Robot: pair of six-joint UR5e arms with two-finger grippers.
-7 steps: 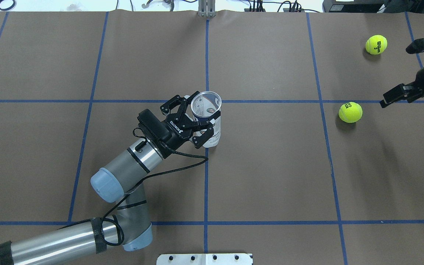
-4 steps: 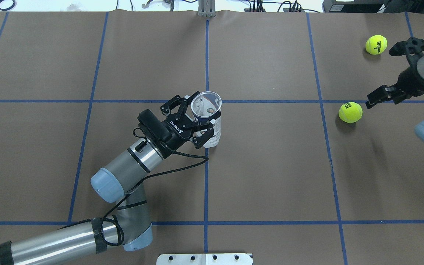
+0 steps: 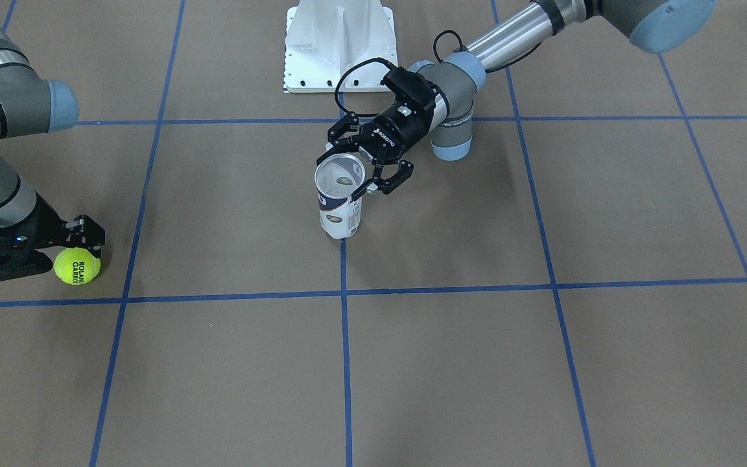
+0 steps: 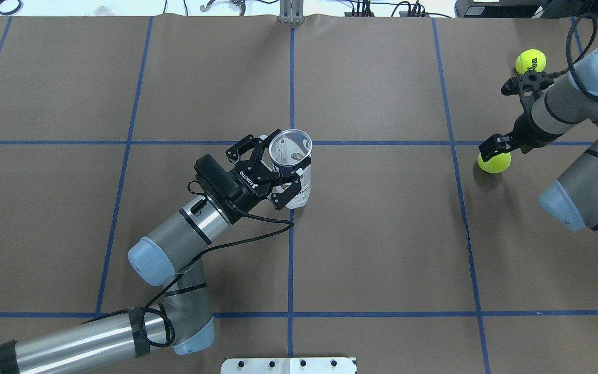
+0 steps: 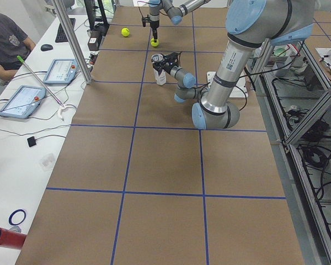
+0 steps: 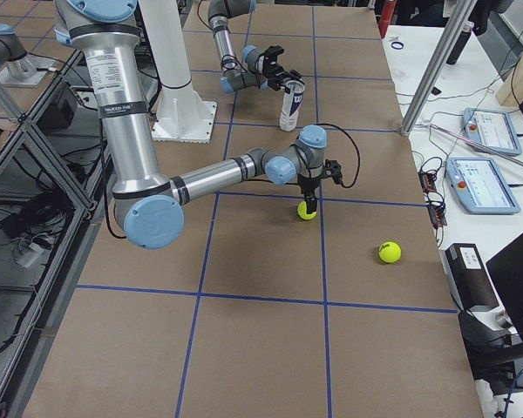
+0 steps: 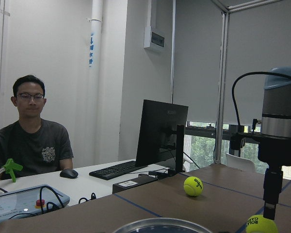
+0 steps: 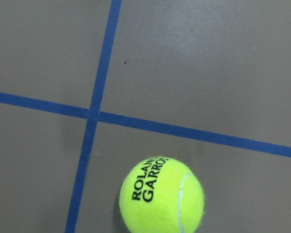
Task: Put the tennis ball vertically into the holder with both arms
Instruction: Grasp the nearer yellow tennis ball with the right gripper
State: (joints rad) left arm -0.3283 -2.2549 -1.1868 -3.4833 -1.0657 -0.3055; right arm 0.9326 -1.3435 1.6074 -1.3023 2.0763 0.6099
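The holder [image 4: 299, 189], a clear can with a white and navy label, stands upright on the table's centre line, its silver rim [image 3: 340, 170] open upward. My left gripper [image 4: 284, 172] is shut on it just under the rim, coming in from the side. The tennis ball [image 4: 495, 163] with "ROLAND GARROS" print [image 8: 161, 194] lies on the table at my right. My right gripper [image 4: 501, 115] points down, open wide. One of its fingers [image 7: 268, 206] hangs right over the ball's top [image 6: 307, 210]. The ball is not between the fingers.
A second yellow-green ball [image 4: 531, 61] lies farther back on the right, well apart from the right gripper. The white pedestal base [image 3: 338, 45] stands at the robot's side. A person [image 7: 31, 141] sits at a desk with tablets [image 5: 19, 99] beyond the table.
My right arm has swung in from the right edge, bringing its open gripper over the Roland Garros ball. The left gripper and the holder have not moved.
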